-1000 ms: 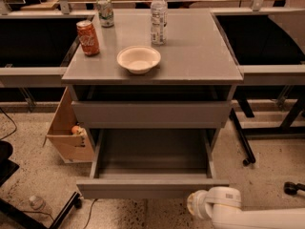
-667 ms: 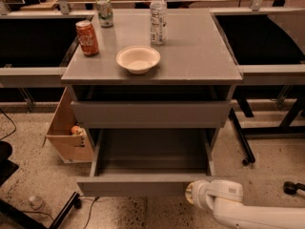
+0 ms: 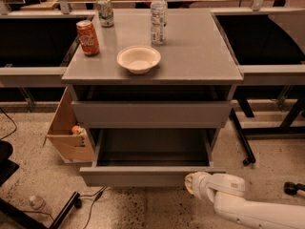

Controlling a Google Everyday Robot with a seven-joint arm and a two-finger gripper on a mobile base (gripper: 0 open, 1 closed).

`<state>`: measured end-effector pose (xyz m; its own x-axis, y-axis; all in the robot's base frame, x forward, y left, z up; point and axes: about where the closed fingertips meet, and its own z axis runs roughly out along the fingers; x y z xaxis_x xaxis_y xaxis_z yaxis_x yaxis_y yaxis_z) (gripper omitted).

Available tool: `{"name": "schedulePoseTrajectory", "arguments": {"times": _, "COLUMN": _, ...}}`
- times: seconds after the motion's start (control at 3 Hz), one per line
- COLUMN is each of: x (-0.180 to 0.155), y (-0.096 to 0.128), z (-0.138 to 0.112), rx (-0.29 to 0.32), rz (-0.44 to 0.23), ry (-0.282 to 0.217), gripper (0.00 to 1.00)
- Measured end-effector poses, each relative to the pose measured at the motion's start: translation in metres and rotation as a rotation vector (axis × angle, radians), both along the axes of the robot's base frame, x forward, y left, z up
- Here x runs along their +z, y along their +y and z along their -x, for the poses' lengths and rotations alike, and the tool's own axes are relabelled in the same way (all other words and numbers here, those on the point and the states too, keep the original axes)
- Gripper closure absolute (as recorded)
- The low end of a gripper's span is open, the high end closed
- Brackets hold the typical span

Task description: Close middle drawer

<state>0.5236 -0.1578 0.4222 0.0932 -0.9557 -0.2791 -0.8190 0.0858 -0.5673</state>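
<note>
One push toward twelve o'clock is what we need next: the middle drawer (image 3: 138,175) stands pulled out under the table (image 3: 195,56), with our hand (image 3: 192,183) just beside its five-o'clock corner, and we cannot tell how open the hand is.

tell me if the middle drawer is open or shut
Open: the middle drawer is pulled well out, bare inside showing. The gripper is at its front's right end.
</note>
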Motion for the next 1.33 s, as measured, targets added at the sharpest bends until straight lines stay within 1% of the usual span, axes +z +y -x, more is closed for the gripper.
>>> {"name": "schedulePoseTrajectory", "arguments": {"times": 0.33, "x": -0.004, "y": 0.005, "z": -0.005, "rx": 0.004, "rz": -0.012, "ry": -0.006, "gripper": 1.0}}
{"name": "schedulePoseTrajectory", "arguments": {"times": 0.67, "x": -0.017, "y": 0.008, "z": -0.021, "rx": 0.015, "rz": -0.013, "ry": -0.012, "gripper": 1.0}}
{"name": "schedulePoseTrajectory", "arguments": {"times": 1.0, "x": -0.023, "y": 0.008, "z": -0.051, "rx": 0.02, "rz": -0.015, "ry": -0.023, "gripper": 1.0}}
{"name": "schedulePoseTrajectory", "arguments": {"times": 1.33, "x": -0.023, "y": 0.008, "z": -0.052, "rx": 0.021, "rz": -0.016, "ry": -0.023, "gripper": 1.0}}
